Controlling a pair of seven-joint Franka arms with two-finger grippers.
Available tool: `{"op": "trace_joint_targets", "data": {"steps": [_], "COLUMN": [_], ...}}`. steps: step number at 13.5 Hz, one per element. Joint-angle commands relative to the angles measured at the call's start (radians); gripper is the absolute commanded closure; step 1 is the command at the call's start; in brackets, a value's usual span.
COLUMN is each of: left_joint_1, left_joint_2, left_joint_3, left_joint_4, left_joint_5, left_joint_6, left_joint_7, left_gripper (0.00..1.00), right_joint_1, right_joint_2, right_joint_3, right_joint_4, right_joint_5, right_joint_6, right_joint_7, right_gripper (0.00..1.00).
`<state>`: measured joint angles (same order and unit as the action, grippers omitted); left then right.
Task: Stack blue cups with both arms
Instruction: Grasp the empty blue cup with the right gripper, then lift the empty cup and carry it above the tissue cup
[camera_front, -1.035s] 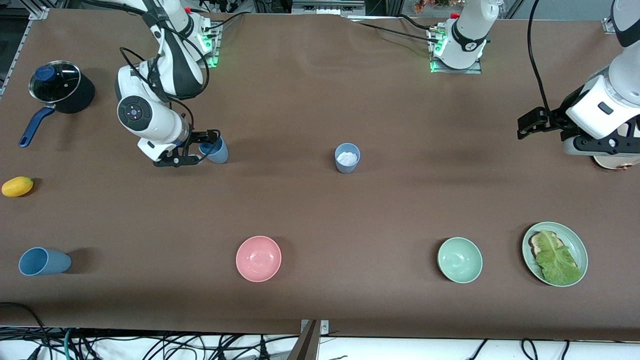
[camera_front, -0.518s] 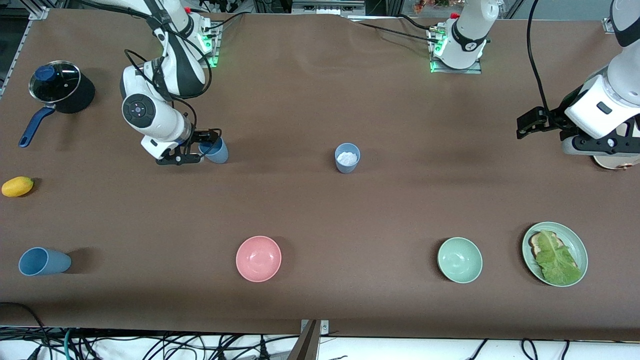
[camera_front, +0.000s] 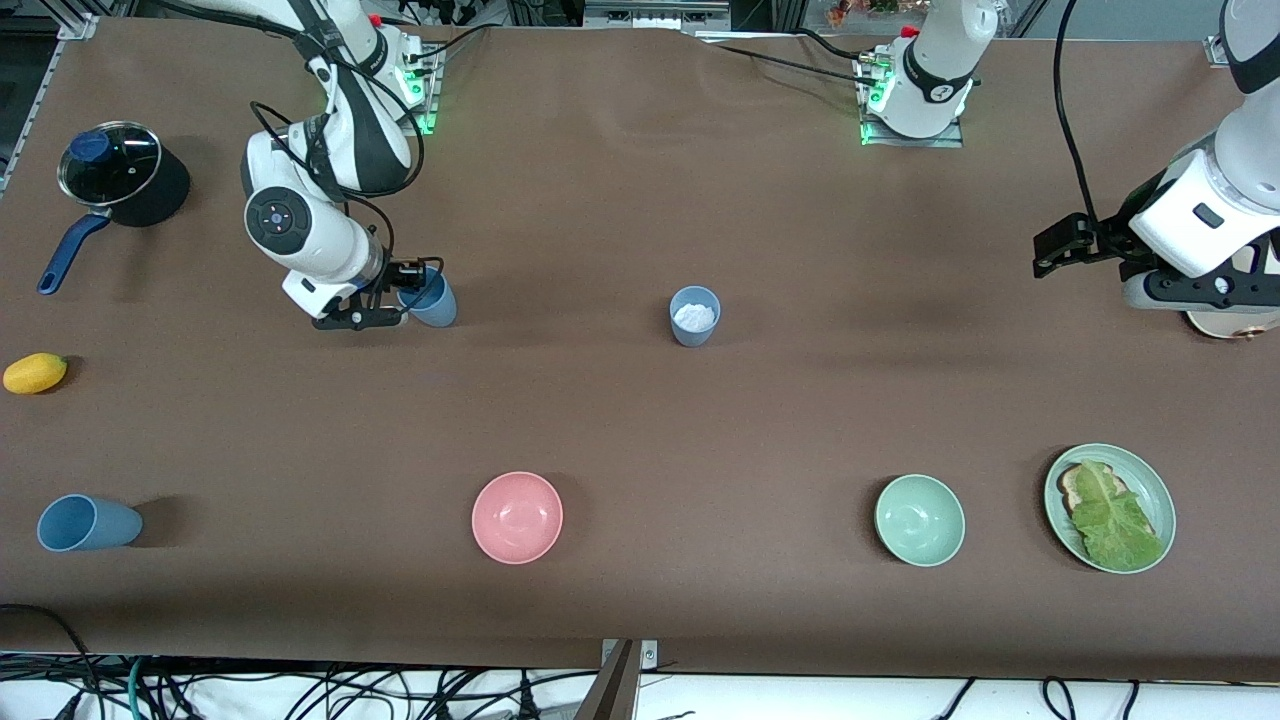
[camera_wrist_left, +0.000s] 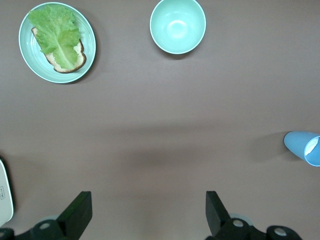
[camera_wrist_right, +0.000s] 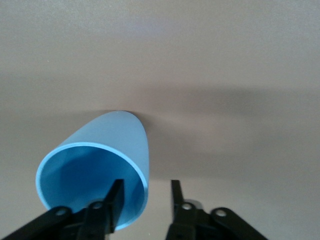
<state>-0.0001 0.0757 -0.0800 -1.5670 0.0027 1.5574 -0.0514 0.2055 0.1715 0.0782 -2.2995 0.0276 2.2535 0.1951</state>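
On a brown cloth-covered table (camera_front: 620, 420), the right gripper (camera_front: 405, 293) straddles the rim of a bright blue cup (camera_front: 432, 300), one finger inside and one outside, not visibly pinching the wall. A greyer blue cup (camera_front: 694, 316) holding white powder stands mid-table, and a third blue cup (camera_front: 85, 523) stands upright near the front edge. The left gripper (camera_front: 1058, 252) waits, fingers wide apart, above the left arm's end of the table; cables trail past the table's front edge.

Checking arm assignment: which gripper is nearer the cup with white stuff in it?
Right. The right gripper is at a brighter blue cup beside the powder-filled cup; the left gripper waits at its table end.
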Motion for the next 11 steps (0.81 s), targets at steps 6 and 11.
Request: {"op": "trace_joint_targets", "data": {"steps": [6,11], "left_joint_1": [-0.001,0.002], "left_joint_2": [-0.021,-0.021], "left_joint_3": [-0.007,-0.004], "left_joint_4": [-0.015,-0.016], "left_joint_5": [0.022,0.022], "left_joint_6": [-0.014,-0.014], "left_joint_7": [0.001,0.001], "left_gripper": [0.00,0.00], "right_joint_1": [-0.003,-0.003], "right_joint_2": [-0.013,-0.026], "right_joint_3": [0.003,0.005], "right_joint_4": [-0.023,0.021], "right_joint_5": [0.011,0.014], "right_joint_6": [0.020,-0.033], "right_joint_7": [0.001,0.006], "right_gripper": [1.00,1.00]}}
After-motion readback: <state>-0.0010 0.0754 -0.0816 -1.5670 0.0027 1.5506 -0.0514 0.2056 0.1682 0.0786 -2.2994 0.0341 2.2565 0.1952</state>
